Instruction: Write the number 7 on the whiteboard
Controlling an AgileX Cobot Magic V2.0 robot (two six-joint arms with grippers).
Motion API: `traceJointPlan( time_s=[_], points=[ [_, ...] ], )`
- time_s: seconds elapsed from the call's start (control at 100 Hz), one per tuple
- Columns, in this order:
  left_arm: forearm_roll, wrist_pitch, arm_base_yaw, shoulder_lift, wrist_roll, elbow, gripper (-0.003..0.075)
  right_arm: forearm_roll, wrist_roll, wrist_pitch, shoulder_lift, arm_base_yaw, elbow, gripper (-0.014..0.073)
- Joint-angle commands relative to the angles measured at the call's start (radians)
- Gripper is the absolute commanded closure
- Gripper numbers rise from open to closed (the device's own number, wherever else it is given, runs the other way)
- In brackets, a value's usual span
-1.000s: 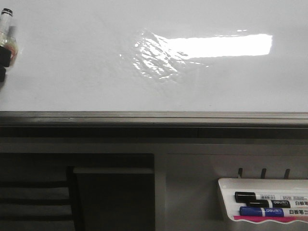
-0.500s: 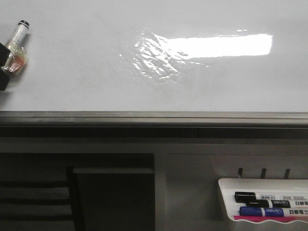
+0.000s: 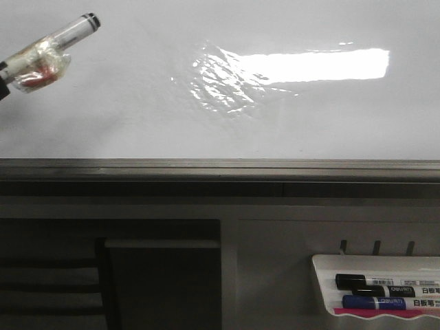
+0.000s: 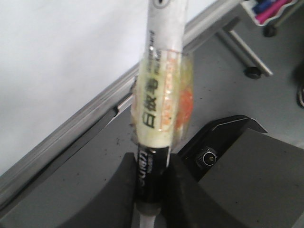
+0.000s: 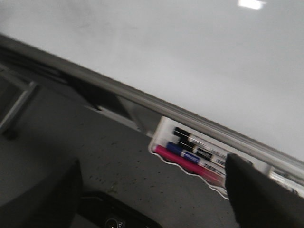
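The whiteboard (image 3: 137, 103) fills the upper front view, glossy white with a wrinkled shiny patch (image 3: 220, 82) and a grey frame edge (image 3: 220, 168). No number 7 shows on it. My left gripper (image 4: 151, 190) is shut on a black-and-white marker (image 4: 159, 109) wrapped in clear tape. In the front view the marker (image 3: 48, 55) juts in from the left edge, its black tip (image 3: 91, 20) pointing up and right in front of the board. The left gripper itself is out of the front view but for a bit of its black fingertips. My right gripper (image 5: 152, 190) is open and empty, away from the board (image 5: 190, 57).
A small white marker tray (image 3: 323, 289) hangs below the board at the lower right, holding black, blue and pink markers (image 3: 375, 302). It also shows in the right wrist view (image 5: 190, 156). A dark cabinet opening (image 3: 161, 282) sits under the frame.
The marker has swung from near upright to slanting up and right, and its tip has moved right and up across the board's left part. No mark has appeared.
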Motion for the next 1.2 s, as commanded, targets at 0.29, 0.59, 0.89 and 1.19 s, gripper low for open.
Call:
traceJointPlan(
  time_s=[0.29,0.59,0.89,1.19],
  points=[
    [-0.120,0.016,-0.280,0.003,0.264,-0.070,0.0741,0.171,-0.533,-0.014,0.218,0.295,-0.164,0.0053],
    [-0.063,-0.069,-0.452,0.017,0.278,-0.083,0.0741,0.206,-0.575,-0.056,0.290,0.505,-0.205,0.0053],
    [-0.063,-0.085,-0.459,0.017,0.278,-0.083,0.0741,0.225,-0.610,-0.059,0.322,0.525,-0.205,0.0162],
    [-0.063,-0.100,-0.459,0.017,0.278,-0.083,0.0741,0.238,-0.619,-0.061,0.358,0.526,-0.205,0.0211]
  ],
)
